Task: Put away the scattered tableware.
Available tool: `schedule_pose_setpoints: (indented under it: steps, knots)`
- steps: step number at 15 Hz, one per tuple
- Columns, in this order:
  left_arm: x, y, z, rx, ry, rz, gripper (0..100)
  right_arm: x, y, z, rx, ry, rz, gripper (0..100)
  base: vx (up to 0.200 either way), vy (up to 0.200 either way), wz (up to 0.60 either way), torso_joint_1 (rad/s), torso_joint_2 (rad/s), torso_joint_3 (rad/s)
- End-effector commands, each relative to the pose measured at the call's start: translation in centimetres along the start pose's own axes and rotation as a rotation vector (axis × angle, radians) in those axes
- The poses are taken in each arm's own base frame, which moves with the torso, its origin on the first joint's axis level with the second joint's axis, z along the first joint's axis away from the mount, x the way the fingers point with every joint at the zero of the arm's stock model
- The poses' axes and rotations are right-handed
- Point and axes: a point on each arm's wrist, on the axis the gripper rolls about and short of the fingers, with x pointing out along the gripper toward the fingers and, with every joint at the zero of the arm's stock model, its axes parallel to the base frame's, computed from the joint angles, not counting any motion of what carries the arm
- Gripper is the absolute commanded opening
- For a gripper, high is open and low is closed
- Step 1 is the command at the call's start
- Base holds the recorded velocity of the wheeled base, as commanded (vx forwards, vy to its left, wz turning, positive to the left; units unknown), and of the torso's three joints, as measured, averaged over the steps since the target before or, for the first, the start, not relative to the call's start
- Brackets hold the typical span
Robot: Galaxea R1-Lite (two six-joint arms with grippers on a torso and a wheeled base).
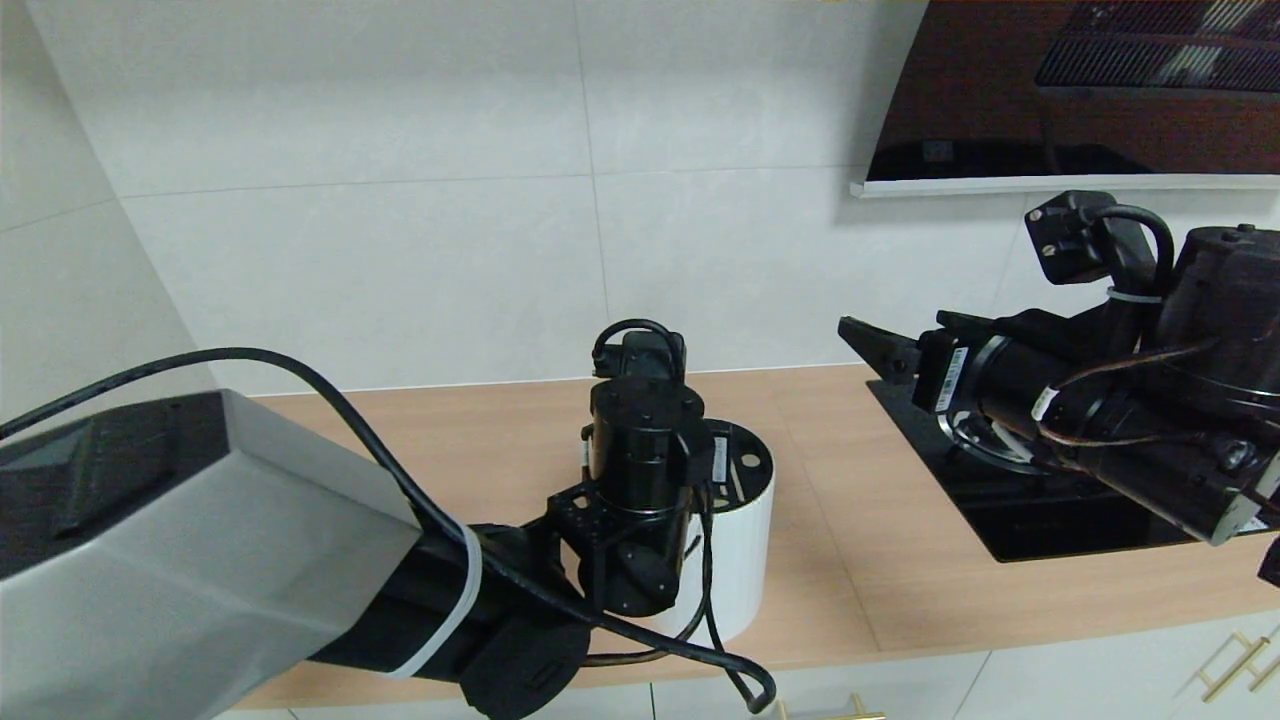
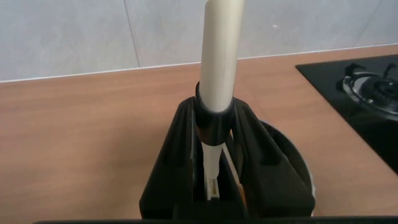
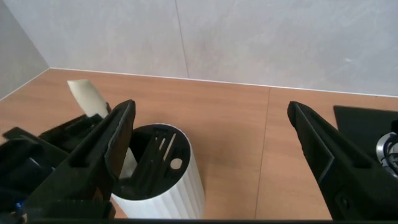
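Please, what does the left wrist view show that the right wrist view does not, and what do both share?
The left wrist view adds the left pincer shut on the cream round utensil handle, seen close. The right wrist view adds the open right pincer and the ribbed wall of the white cylindrical holder. Both show the handle, the wooden countertop, the white tiled wall and the black hob.

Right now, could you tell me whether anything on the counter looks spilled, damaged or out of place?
Nothing stands out. The white ribbed cylindrical holder stands upright on the light wooden countertop, with no spill around it. The left gripper holds a cream-handled utensil over the holder.
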Motion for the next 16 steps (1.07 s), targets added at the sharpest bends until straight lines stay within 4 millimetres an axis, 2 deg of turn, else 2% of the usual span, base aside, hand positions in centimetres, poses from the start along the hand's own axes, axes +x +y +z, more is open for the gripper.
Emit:
schedule_pose_setpoints:
  steps: [1, 7, 8, 16]
  knots:
    - [0.13, -0.08, -0.49, 0.004, 0.009, 0.002, 0, 0.02, 0.01, -0.05, 0.0, 0.001, 0.0, 100, 0.0, 0.0, 0.0, 0.0, 0.0, 0.0]
    - [0.13, -0.07, -0.49, 0.004, 0.008, 0.006, 0, 0.1, 0.09, -0.23, -0.002, 0.008, 0.003, 100, 0.0, 0.0, 0.0, 0.0, 0.0, 0.0]
    - [0.17, -0.08, -0.5, 0.004, 0.007, 0.014, 100, 0.1, 0.09, -0.23, -0.002, 0.008, 0.003, 100, 0.0, 0.0, 0.0, 0.0, 0.0, 0.0]
    - [-0.02, -0.01, 0.14, -0.014, -0.013, 0.013, 100, 0.07, 0.08, -0.31, -0.01, 0.011, 0.002, 100, 0.0, 0.0, 0.0, 0.0, 0.0, 0.0]
